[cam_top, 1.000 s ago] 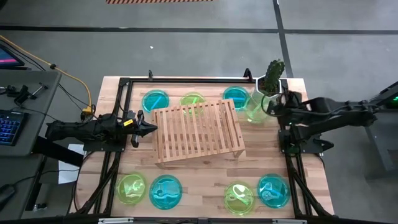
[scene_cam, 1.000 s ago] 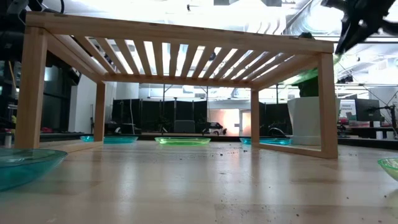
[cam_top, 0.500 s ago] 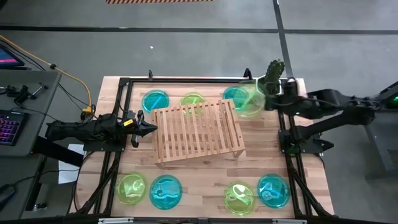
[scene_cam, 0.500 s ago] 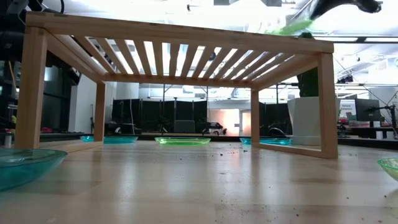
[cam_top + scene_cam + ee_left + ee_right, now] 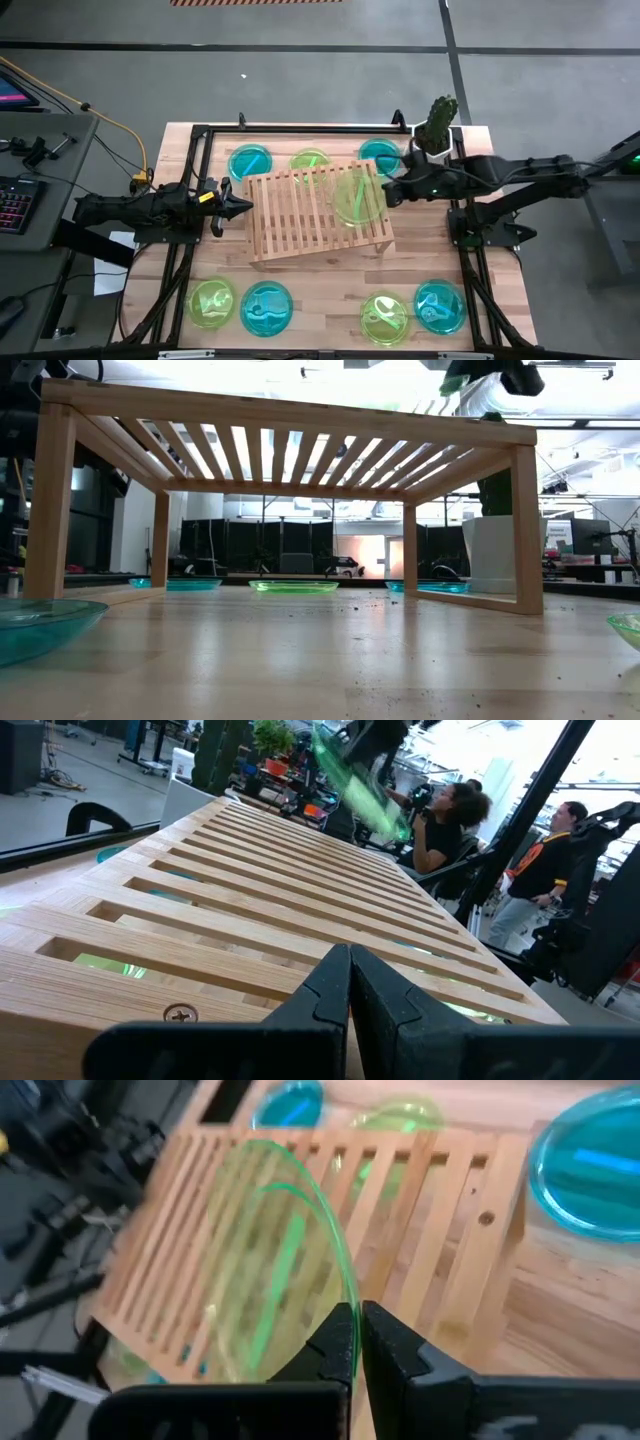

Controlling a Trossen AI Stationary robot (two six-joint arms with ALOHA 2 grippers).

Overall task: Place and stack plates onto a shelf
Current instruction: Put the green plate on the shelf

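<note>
Lime-green translucent round plastic plate [image 5: 357, 196] hangs tilted above right half of light wooden slatted shelf [image 5: 300, 215], rim pinched in right tool [image 5: 392, 190].

Risk: edge-only grip, plate could pivot or slip; released tilted, likely slides off slats toward bench [image 5: 320, 290].

Right arm stretched to shelf's right edge. Left tool [image 5: 243, 207] clenched empty at shelf's left edge.
</note>
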